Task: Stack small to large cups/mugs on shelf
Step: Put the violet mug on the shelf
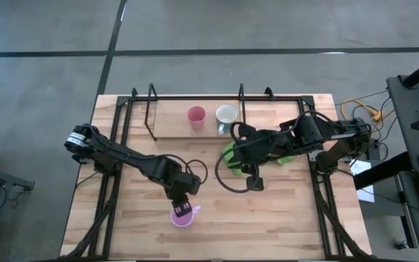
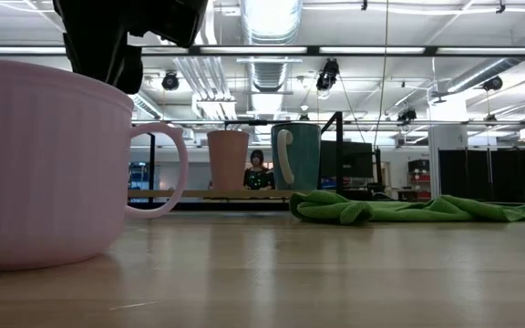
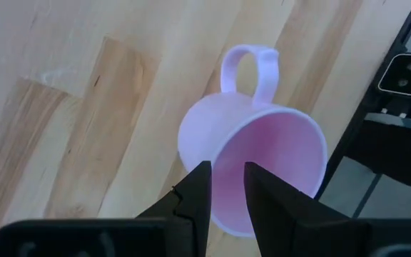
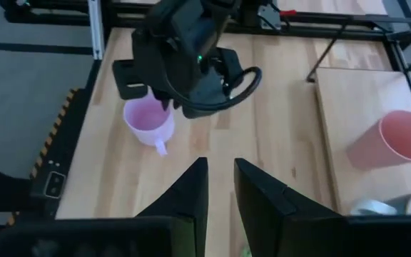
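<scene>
The lilac-purple mug (image 1: 182, 217) stands upright on its base on the tabletop near the front edge, its handle (image 2: 167, 173) toward the table's right. My left gripper (image 1: 183, 207) is above it, not yet shut on its rim. The red-pink cup (image 1: 196, 115) and the grey-white mug (image 1: 226, 114) stand side by side on the shelf's light-wood board (image 1: 173, 120) at the back. My right gripper (image 1: 254, 183) hovers slightly open and empty over mid-table, just in front of the green cloth. My left gripper is about to close on the lilac mug's rim wall (image 3: 216, 168), about a quarter turn round from the handle. One finger (image 3: 195, 196) is outside the wall and the other (image 3: 262, 196) is inside the cup. The fingers come from above, pointing down. The mug stands upright on the table.
A crumpled green cloth (image 1: 233, 156) lies right of centre, between my right gripper and the shelf. Thin black rods with upright loops (image 1: 151, 109) frame the shelf board. Bare wood lies between the lilac mug and the shelf.
</scene>
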Controlling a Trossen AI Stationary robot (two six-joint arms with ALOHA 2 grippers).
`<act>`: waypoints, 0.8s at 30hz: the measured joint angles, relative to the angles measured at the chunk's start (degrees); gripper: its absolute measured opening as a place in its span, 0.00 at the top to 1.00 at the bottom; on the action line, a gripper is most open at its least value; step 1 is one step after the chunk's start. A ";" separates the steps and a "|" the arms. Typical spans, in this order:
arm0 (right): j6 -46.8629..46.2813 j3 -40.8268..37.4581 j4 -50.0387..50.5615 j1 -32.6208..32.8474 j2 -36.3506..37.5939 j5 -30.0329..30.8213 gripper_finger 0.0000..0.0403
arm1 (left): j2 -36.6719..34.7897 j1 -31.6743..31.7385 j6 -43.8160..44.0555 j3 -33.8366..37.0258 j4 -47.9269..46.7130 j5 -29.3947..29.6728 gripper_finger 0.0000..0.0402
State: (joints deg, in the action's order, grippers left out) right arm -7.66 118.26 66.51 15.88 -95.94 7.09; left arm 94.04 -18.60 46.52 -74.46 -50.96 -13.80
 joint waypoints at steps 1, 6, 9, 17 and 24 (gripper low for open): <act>-0.02 0.00 0.00 0.12 0.00 -0.04 0.84 | 0.00 -0.07 0.54 0.00 -0.02 0.03 0.83; 0.26 -0.11 -1.58 0.80 0.00 -0.07 0.84 | 0.00 -0.49 1.75 0.43 0.02 0.25 0.83; 0.98 -0.09 -3.72 1.49 0.00 -0.29 0.84 | 0.00 -0.74 3.22 1.31 0.05 0.28 0.83; 0.50 -0.09 -4.51 1.86 0.00 -0.32 0.84 | 0.04 -1.35 4.37 3.98 3.51 0.22 0.83; 0.43 -0.09 -4.49 1.88 0.00 -0.24 0.84 | 0.04 -1.32 4.19 4.51 3.58 0.27 0.96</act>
State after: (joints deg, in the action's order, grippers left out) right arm -7.22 118.17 62.02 17.76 -95.94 6.85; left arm 94.08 -19.92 50.71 -69.94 -47.38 -13.53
